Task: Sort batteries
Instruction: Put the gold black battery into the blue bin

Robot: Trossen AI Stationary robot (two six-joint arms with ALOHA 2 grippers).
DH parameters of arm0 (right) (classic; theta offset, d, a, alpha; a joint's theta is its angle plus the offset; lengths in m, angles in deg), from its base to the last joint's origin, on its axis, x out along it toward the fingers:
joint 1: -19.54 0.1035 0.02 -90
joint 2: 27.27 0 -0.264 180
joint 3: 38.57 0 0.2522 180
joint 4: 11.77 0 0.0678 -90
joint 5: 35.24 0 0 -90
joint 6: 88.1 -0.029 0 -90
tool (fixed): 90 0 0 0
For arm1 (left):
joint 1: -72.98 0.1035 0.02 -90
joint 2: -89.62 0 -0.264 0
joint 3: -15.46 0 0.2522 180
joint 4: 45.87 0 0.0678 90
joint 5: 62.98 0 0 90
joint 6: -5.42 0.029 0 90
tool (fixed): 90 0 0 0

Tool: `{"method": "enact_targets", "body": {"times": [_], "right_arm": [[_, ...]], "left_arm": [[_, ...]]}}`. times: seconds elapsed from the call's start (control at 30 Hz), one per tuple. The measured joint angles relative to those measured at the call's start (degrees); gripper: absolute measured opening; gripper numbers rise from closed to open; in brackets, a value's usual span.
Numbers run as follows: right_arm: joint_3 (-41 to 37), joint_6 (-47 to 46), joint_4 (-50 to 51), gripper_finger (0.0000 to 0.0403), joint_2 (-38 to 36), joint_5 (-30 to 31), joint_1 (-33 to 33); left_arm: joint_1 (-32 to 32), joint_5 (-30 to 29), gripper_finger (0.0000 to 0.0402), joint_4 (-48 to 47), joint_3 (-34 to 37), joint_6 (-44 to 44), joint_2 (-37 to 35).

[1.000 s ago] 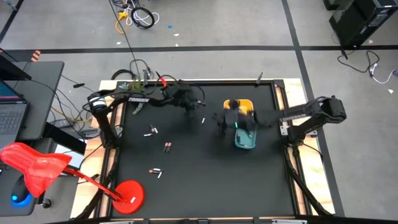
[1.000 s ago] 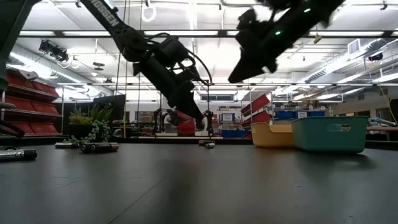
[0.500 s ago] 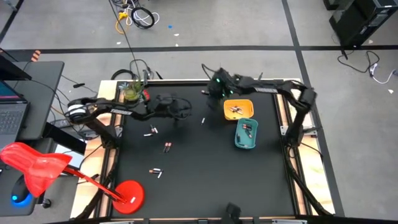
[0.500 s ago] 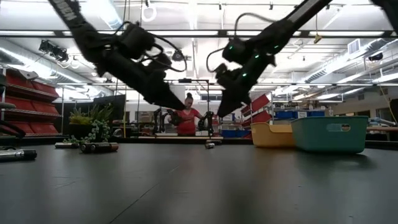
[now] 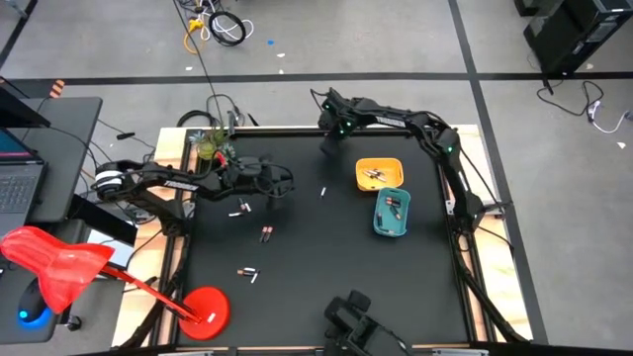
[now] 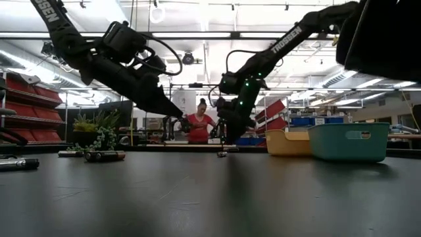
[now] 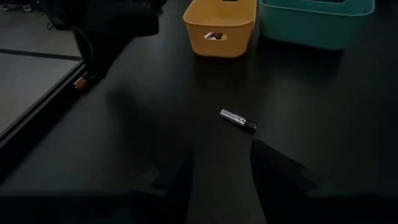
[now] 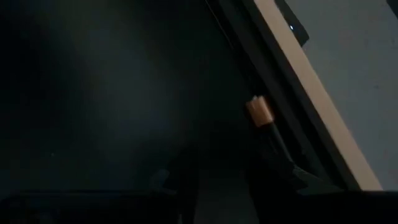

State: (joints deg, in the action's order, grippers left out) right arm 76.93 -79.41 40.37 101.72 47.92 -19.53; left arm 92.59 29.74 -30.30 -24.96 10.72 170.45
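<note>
Near the yellow tray (image 5: 380,174), toward the table's far edge, the right gripper (image 5: 327,141) hangs released over a copper-ended battery (image 8: 259,112). Farther from that tray, the left gripper (image 5: 281,184) hovers spread apart, empty, facing a silver battery (image 7: 237,119) between it and the tray.

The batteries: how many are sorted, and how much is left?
Some already lie in the yellow tray and teal tray. The right gripper, fingers open, reaches toward a copper-ended battery at the table's far edge. The left gripper hovers empty. Several batteries remain loose on the table.
</note>
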Motion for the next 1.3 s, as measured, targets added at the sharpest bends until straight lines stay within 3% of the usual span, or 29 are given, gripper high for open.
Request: {"method": "enact_targets", "body": {"times": [0.77, 1.0, 1.17, 1.3], "right_arm": [[1.6, 2.9, 4.9, 0.013, 1.3, 2.8, -0.9], [2.9, 13.9, 5.7, 0.013, 0.9, 3.0, 1.2], [2.9, 25.5, 5.8, 0.013, 0.9, 10.2, 1.6], [2.9, 29.1, 5.6, 0.013, 1.1, 10.5, 1.6]], "left_arm": [[-0.2, 0.1, 0.0161, 3.1, 0.0, 0.4, 0.0], [-0.2, 0.1, 0.0161, 2.9, 0.0, 0.4, 0.0], [-0.2, 0.1, 0.0161, 2.4, 0.0, 0.4, 0.0], [-0.2, 0.1, 0.0161, 2.4, 0.0, 0.4, 0.0]]}}
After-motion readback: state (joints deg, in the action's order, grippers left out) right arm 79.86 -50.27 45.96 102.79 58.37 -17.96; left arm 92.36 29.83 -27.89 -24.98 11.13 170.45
